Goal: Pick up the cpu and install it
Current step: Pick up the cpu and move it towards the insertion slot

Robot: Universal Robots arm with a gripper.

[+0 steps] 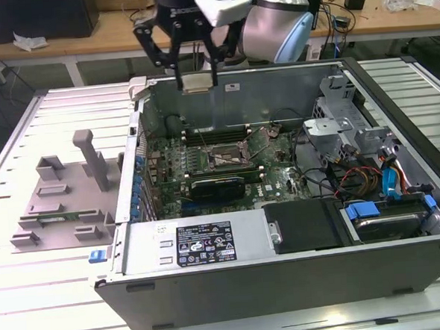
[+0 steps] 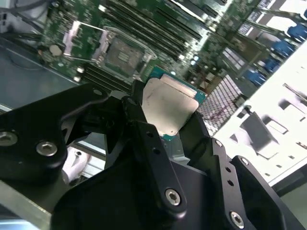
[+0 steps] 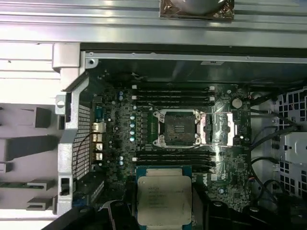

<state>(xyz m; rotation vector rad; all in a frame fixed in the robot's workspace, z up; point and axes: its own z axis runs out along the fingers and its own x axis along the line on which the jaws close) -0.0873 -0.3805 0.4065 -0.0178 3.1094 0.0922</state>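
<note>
cpu [image 3: 164,197] in fingers [image 1: 177,67] above open case [image 1: 275,94], socket [image 3: 177,127] and black card [image 1: 216,185] beneath.

Bright, even room light washes the bench [image 1: 74,106]; the computer case [image 1: 275,94] is dimmer inside. In the second wrist view my pincer [image 2: 163,127] looms dark and soft, the chip [image 2: 168,105] it grips shines pale, and the bench glares white.

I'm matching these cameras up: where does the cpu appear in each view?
Exterior view: the cpu held by the gripper above the computer case rear wall.
Second wrist view: the cpu in the gripper, metal top showing.
First wrist view: the cpu over the motherboard.
Shared landmark: the empty socket.
</note>
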